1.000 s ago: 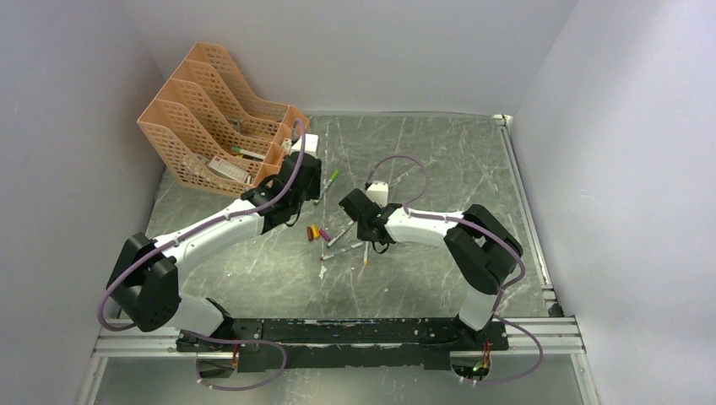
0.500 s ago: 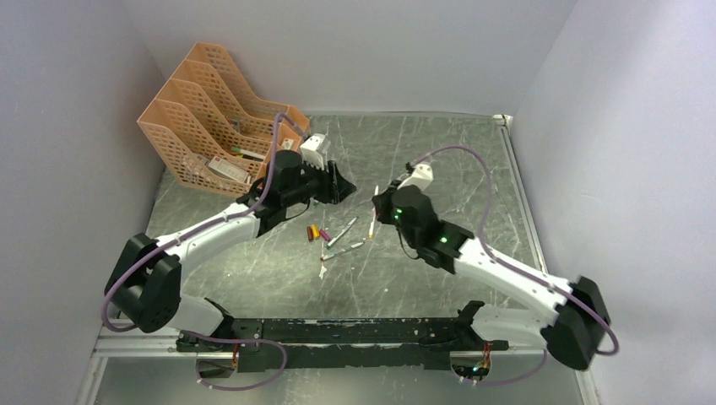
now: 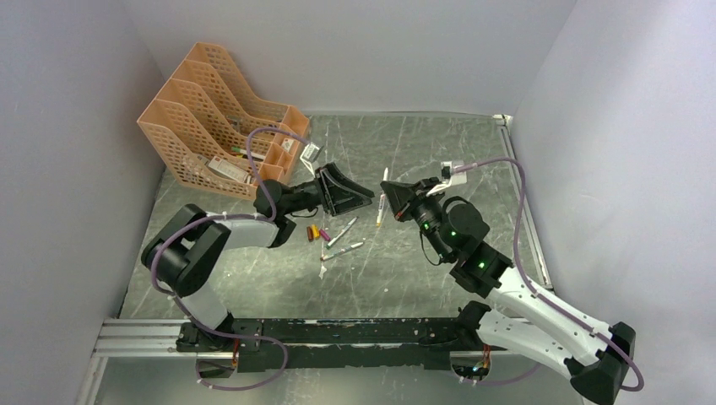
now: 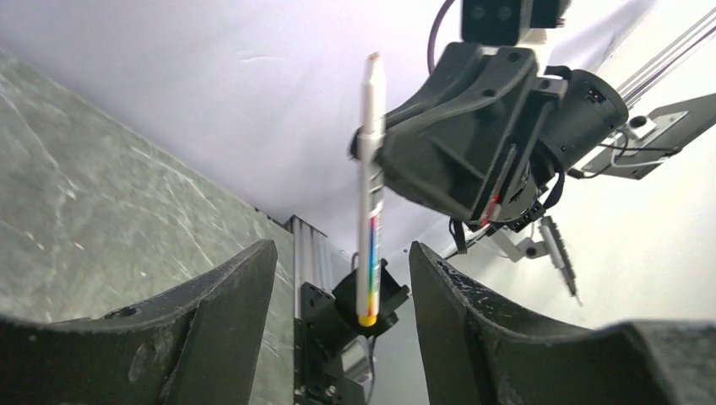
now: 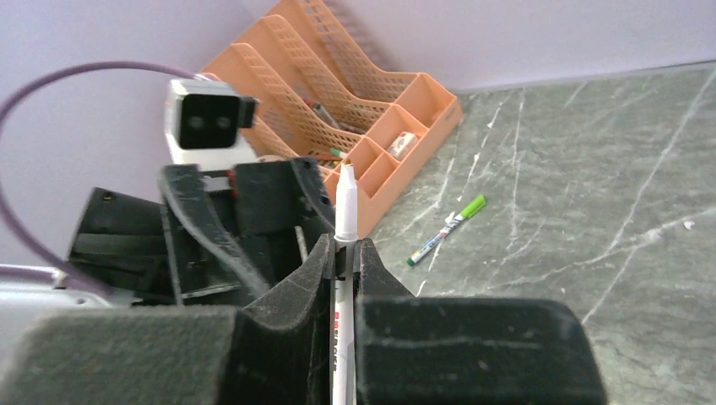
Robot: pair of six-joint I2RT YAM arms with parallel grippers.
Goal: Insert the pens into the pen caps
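We see our right gripper (image 5: 344, 253) squeezing a white pen (image 5: 347, 198) tight. Our left gripper (image 4: 342, 253) is spread wide, near the pen but not touching it.

We look into a robotics lab cell: bare grey walls (image 3: 76, 101) enclose a marble-patterned table (image 3: 456, 152) edged by an aluminium rail (image 3: 127, 339).
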